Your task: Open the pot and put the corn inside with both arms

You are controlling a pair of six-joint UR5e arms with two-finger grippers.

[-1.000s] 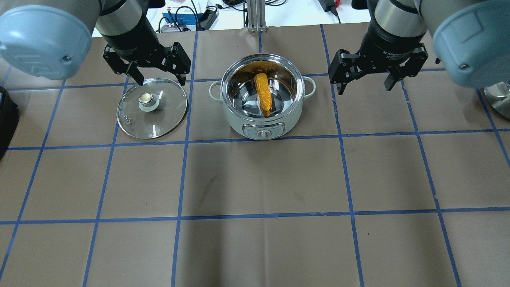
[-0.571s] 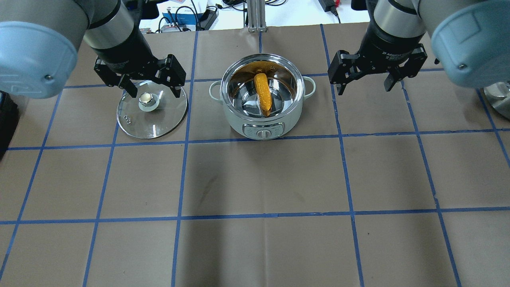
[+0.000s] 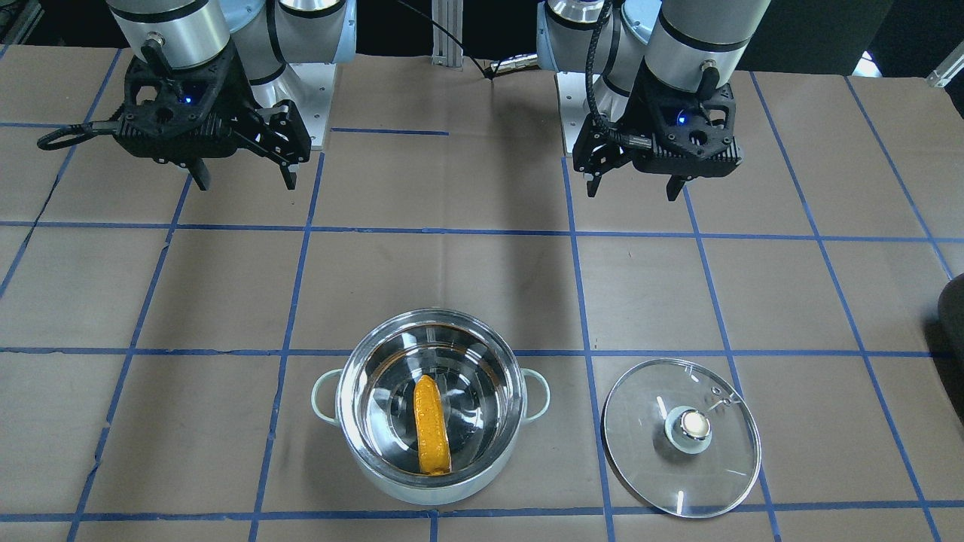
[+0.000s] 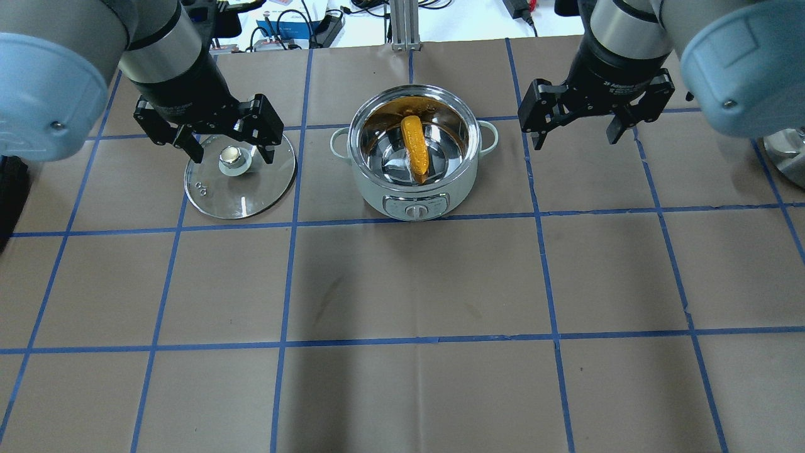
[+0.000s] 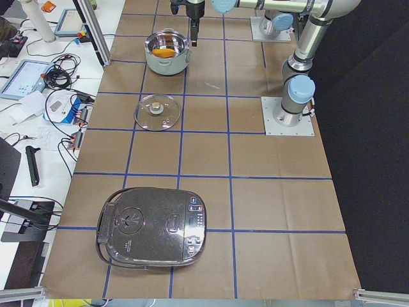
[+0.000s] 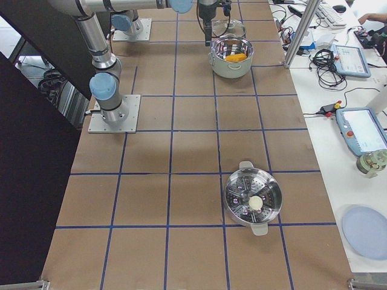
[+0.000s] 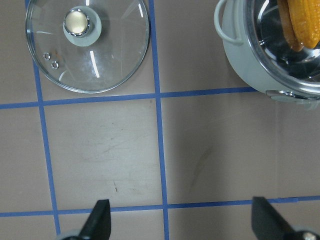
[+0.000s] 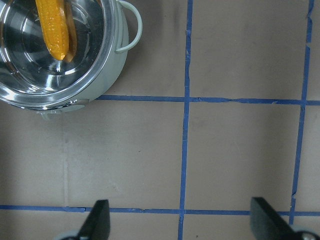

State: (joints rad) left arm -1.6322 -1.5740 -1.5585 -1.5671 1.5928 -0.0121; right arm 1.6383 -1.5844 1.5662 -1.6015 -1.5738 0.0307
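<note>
Lengthwise the corn [image 4: 415, 151] lies front-to-back in the pot [image 4: 377, 189]; left end effector [image 4: 231, 155] and right end effector [image 4: 574, 140] gape.

pot [image 4: 376, 196] open from above, corn [image 4: 415, 151] lying inside, glass lid [image 4: 251, 195] flat nearby, strip of table [image 4: 316, 182] free between them

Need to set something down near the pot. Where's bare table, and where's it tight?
Biggest bare stretch: the table squares on the robot's side of the pot and glass lid, though the left hand and right hand hang above that side. Also bare: beyond the pot on the robot's right. Tightest: the narrow gap between lid and pot.
</note>
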